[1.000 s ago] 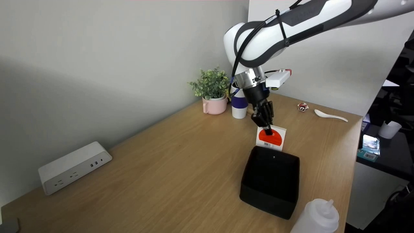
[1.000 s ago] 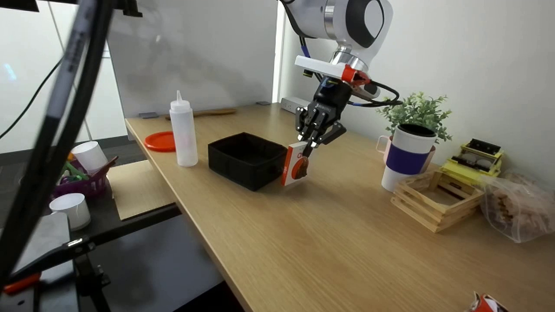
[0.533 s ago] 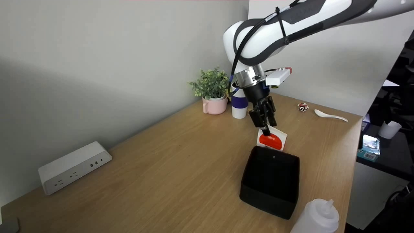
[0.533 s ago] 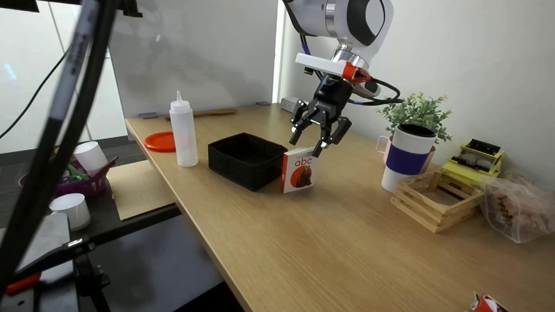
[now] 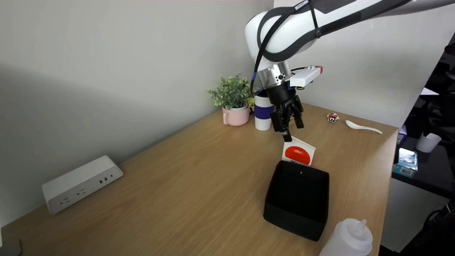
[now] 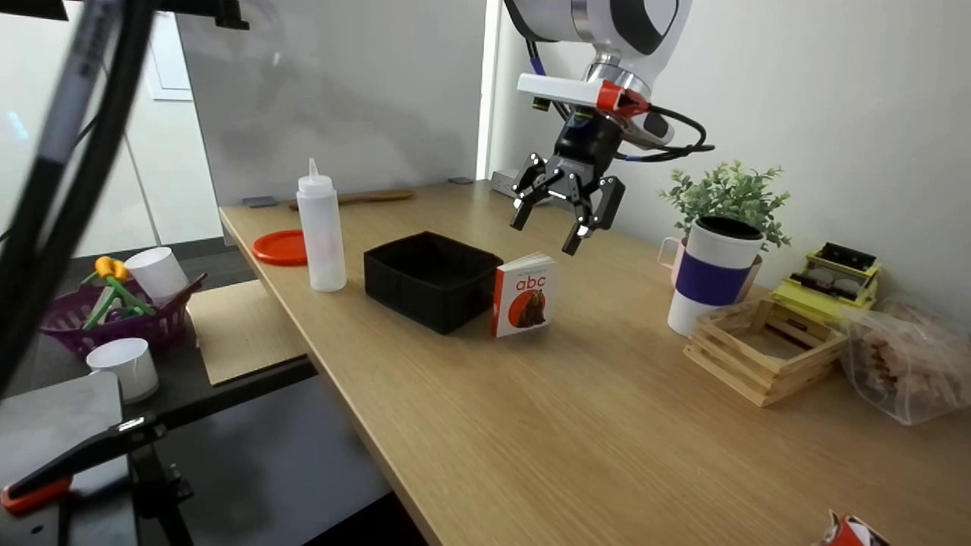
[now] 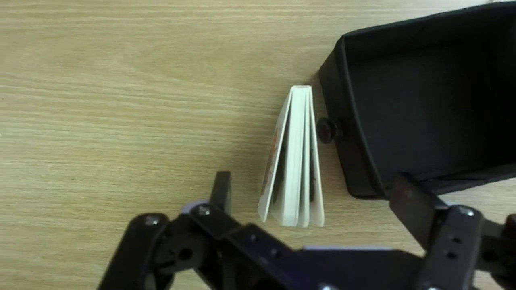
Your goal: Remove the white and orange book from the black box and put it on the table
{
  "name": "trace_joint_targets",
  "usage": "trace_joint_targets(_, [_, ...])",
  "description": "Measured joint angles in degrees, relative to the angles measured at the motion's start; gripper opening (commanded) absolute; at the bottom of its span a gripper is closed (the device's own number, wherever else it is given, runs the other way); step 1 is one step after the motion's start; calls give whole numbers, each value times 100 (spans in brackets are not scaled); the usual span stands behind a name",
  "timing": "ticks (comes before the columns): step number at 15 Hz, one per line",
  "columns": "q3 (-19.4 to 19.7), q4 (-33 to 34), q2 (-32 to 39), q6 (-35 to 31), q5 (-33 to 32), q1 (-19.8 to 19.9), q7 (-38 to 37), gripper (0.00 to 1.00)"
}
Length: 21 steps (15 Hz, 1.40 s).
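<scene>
The layout is carried by the bench [image 6: 607,425]. The lidless black box [image 6: 406,297] is set upon it. Above, the tool [image 6: 545,233] is held with its jaws spread apart — nothing is gripped. The white and orange book [image 6: 523,299] is stood upright on the bench, outside the box: at 3 o'clock from it in an exterior view, and between 6 and 7 o'clock from the tool. In the wrist view a narrow gap is seen between book and box wall. There the book's upper edge is aligned from 12 (spine) to 6 o'clock (pages slightly fanned), across the tool's 9-to-3 span; it is framed by the pads [image 7: 415,209], nearer the one at 9. Placing is judged complete — a lift along the tool's axis seems called for, since by drift towards 3 o'clock the book could be toppled.
</scene>
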State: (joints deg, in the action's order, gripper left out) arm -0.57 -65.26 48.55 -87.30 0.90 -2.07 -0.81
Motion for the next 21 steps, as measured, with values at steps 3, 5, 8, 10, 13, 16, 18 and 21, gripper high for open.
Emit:
trace_joint_targets(3, [10,-181,-345,-1,-27,-65,-470,100])
trace_joint_targets(5, [27,-408,-644,-1,-39,-130,-848,100])
trace_joint_targets(8, [46,-855,-1125,-1,-39,-226,-1411,100])
trace_joint_targets(10, [48,-1171,-1430,-1,-39,-272,-1691,100])
trace_joint_targets(13, [48,-1533,-1762,-11,-39,-310,-1867,100])
trace_joint_targets(16, [49,-1644,-1831,-22,-39,-312,-1876,100])
trace_joint_targets(18, [49,-1662,-1830,-30,-39,-312,-1877,100])
trace_joint_targets(21, [49,-1663,-1830,-31,-39,-312,-1877,100])
